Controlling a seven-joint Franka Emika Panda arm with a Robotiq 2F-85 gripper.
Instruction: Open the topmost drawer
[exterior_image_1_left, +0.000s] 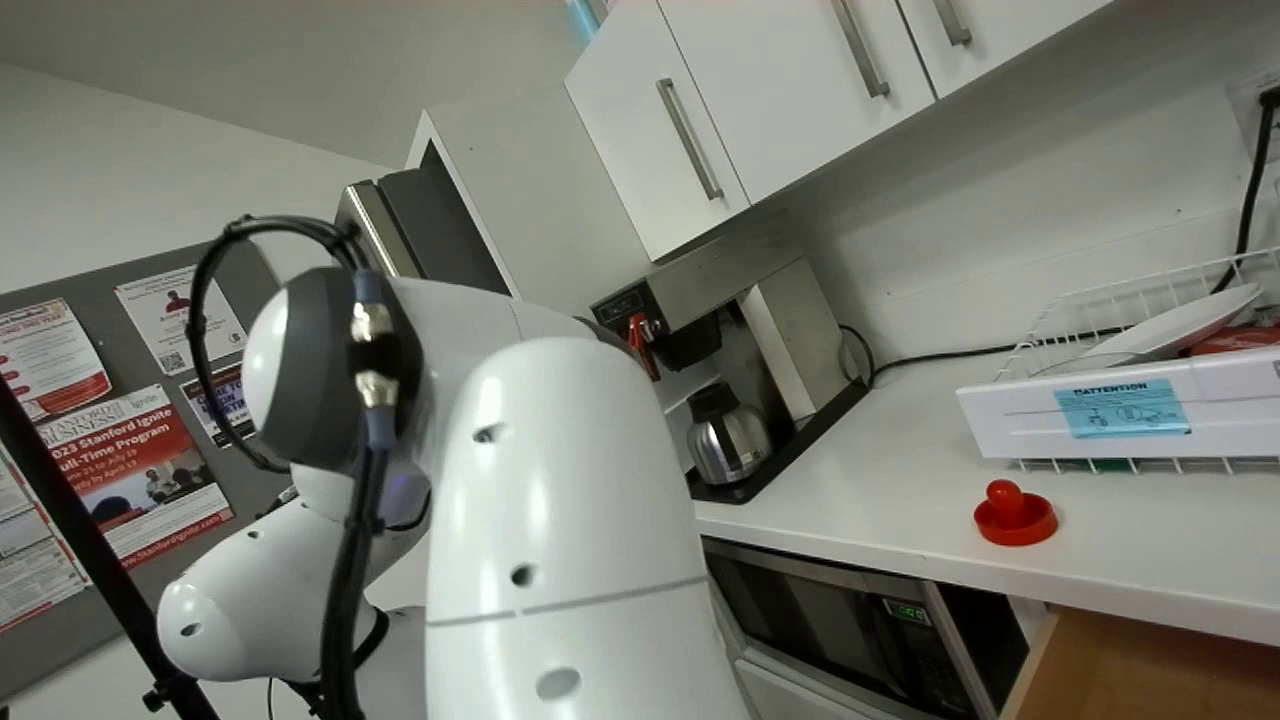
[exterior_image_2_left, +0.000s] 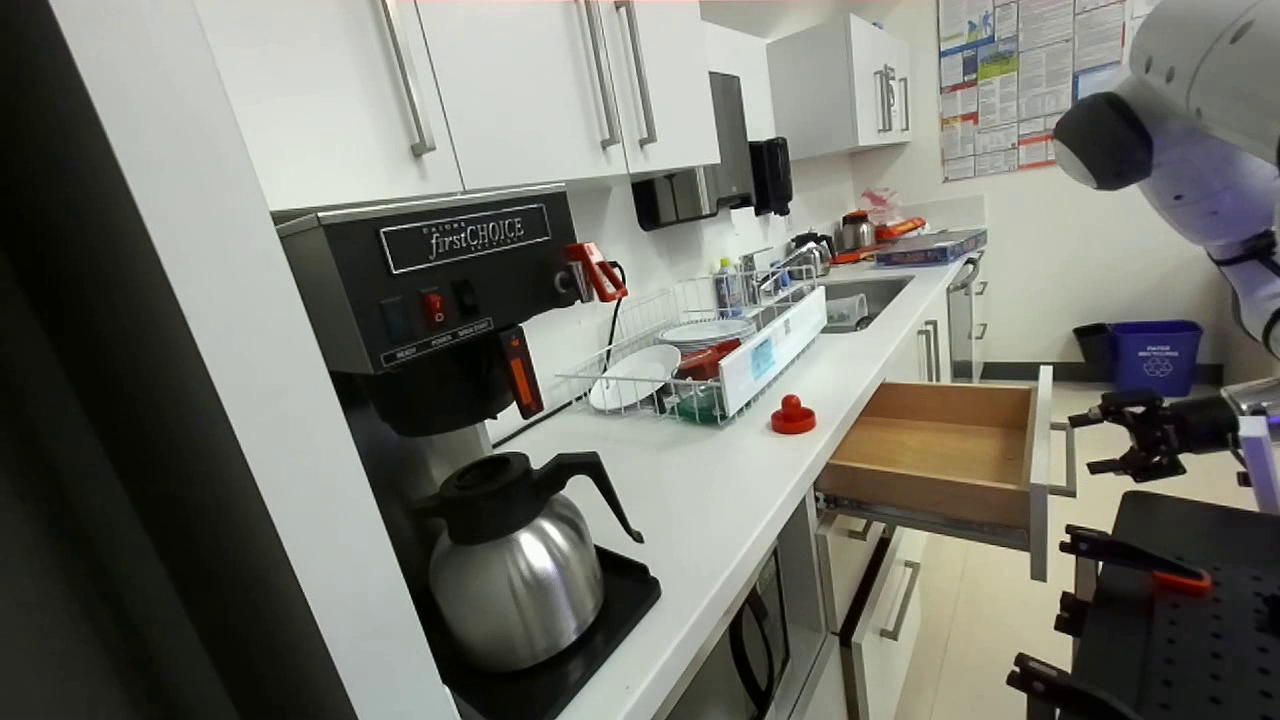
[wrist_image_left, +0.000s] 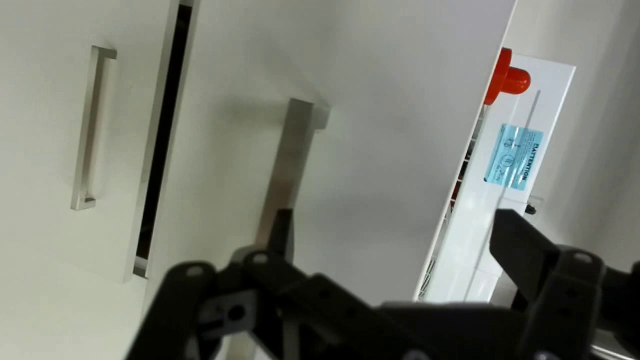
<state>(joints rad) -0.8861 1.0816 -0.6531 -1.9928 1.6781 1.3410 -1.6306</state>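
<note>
- Round-bellied silver metal carafe (exterior_image_2_left: 520, 590) stands on a flat black base (exterior_image_2_left: 628, 592).
- Round red disc with upright knob (exterior_image_2_left: 793, 418) sits on the white countertop (exterior_image_2_left: 690, 500).
- White wire dish rack (exterior_image_2_left: 795, 335) holds round white plates (exterior_image_2_left: 632, 370).

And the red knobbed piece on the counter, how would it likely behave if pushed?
The red piece would probably slide rather than tip: its wide base lies flat on the counter. Its glossy surface may be slippery. The upright knob suggests a stiff body.
</note>
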